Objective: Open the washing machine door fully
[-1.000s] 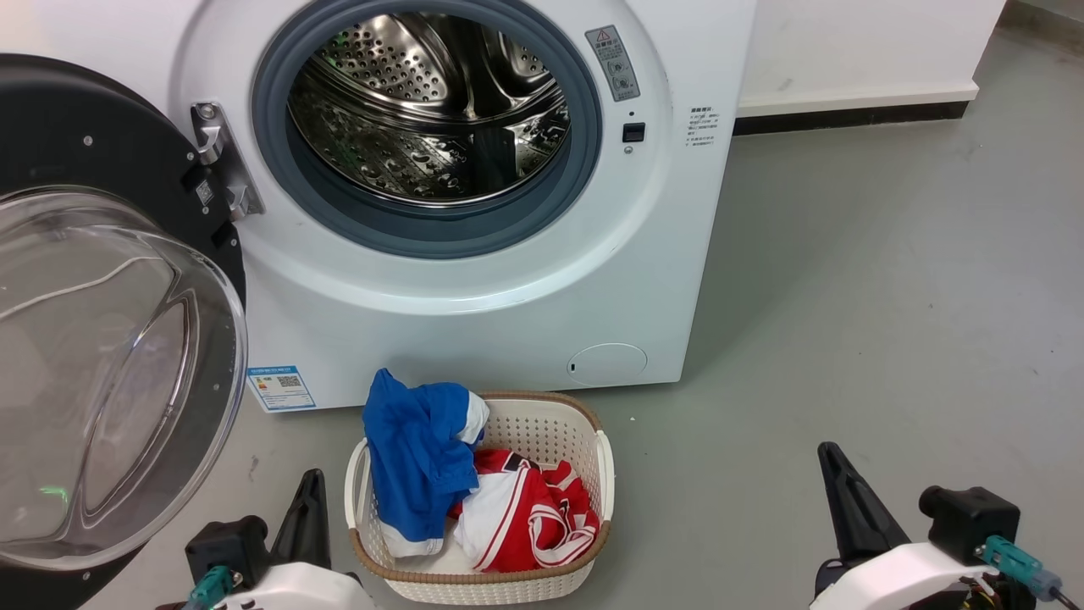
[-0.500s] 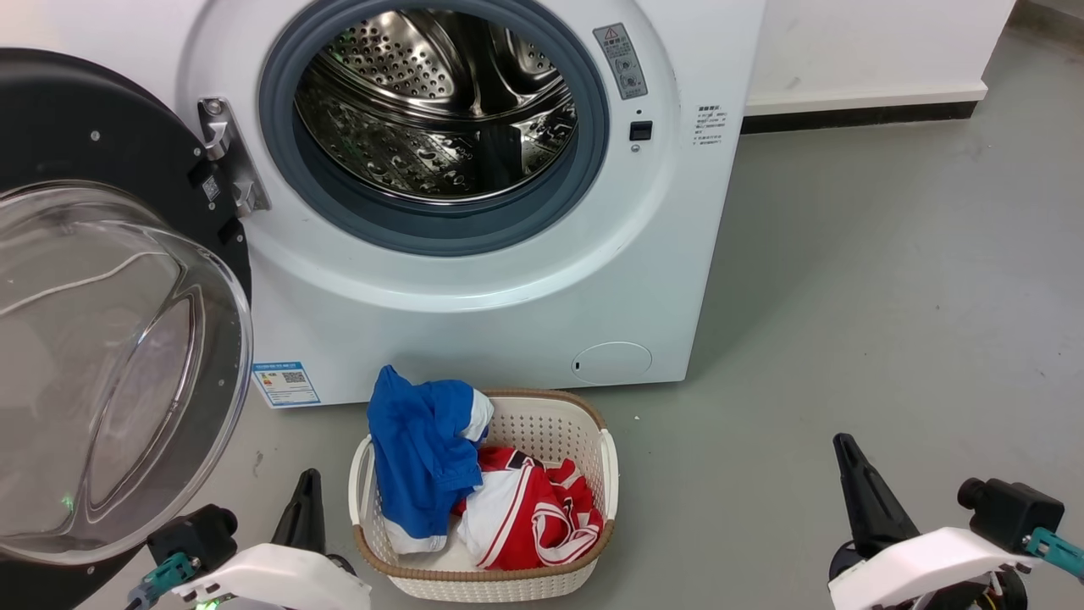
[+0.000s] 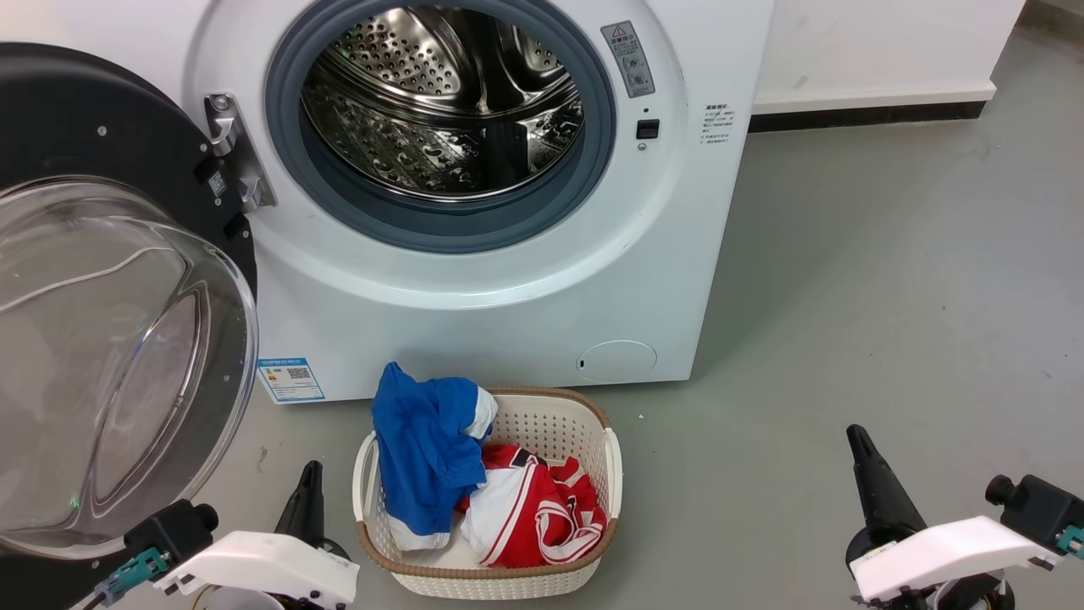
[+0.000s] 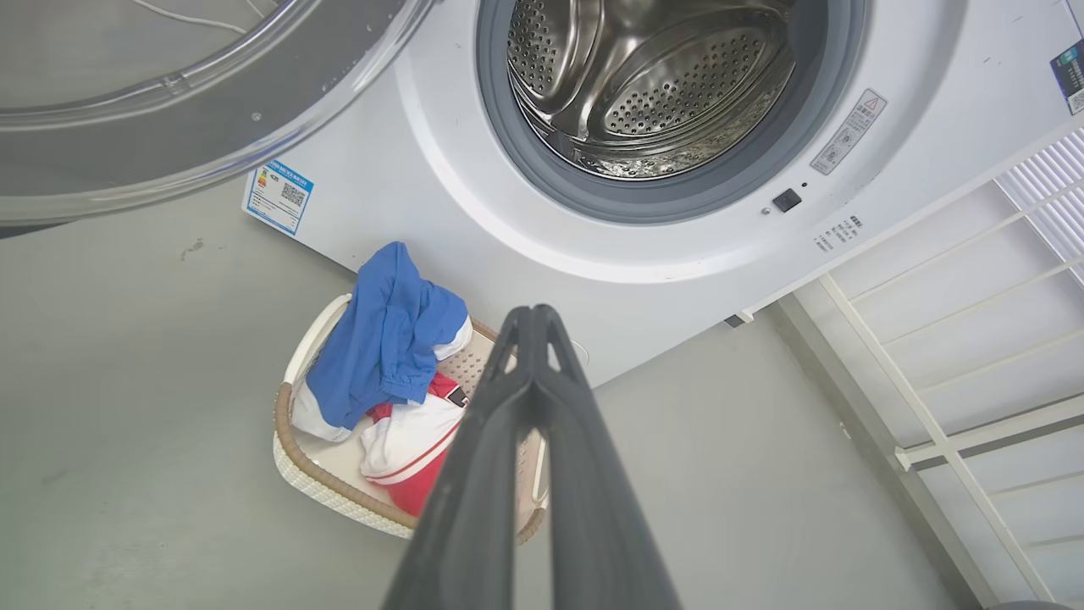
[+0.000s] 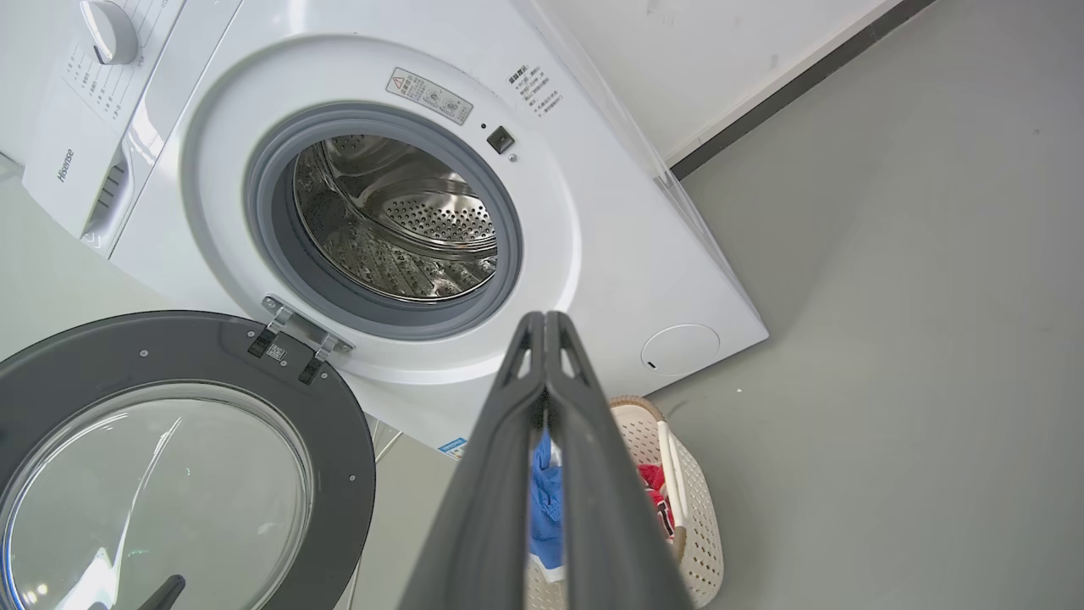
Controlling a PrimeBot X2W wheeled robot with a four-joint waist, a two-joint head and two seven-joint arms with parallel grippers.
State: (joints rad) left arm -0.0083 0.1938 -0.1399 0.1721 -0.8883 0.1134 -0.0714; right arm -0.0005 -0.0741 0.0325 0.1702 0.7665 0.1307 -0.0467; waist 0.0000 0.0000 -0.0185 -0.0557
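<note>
The white washing machine (image 3: pixel 474 288) fills the top of the head view, its steel drum (image 3: pixel 440 102) exposed inside the grey gasket. The washing machine door (image 3: pixel 110 356) hangs swung wide to the left on its metal hinge (image 3: pixel 237 161), black rim and bulging glass bowl facing me; it also shows in the right wrist view (image 5: pixel 169 457) and the left wrist view (image 4: pixel 195 93). My left gripper (image 3: pixel 309 500) is low at the lower left, shut and empty, apart from the door. My right gripper (image 3: pixel 872 474) is at the lower right, shut and empty.
A white laundry basket (image 3: pixel 605 474) with blue and red clothes (image 3: pixel 432 457) stands on the grey floor in front of the machine, between my grippers. A white wall with a dark skirting (image 3: pixel 864 114) runs behind at the right. A white rack (image 4: pixel 974 356) stands beside the machine.
Both arms have turned but hardly shifted from their places. The picture has shifted slightly right as the camera moved. The door stays open.
</note>
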